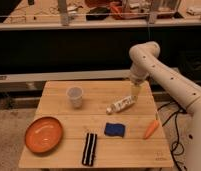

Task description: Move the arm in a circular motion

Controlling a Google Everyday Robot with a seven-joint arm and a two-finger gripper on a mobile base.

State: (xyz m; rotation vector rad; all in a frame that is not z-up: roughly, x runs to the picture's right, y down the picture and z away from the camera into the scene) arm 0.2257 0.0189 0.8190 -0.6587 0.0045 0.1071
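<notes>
The white tubular arm (166, 75) reaches in from the right, bends at a rounded joint (145, 52) and points down over the right side of the wooden table (54, 157). Its gripper (135, 91) is the tan tip, hanging well above the right end of a lying clear bottle (120, 104). It holds nothing that I can see.
On the table are a clear plastic cup (74, 96), an orange plate (43, 134), a black-and-white striped object (89, 148), a blue sponge (114, 129) and a carrot (150, 128). A dark shelf (69, 22) runs behind the table. Cables lie on the floor at right.
</notes>
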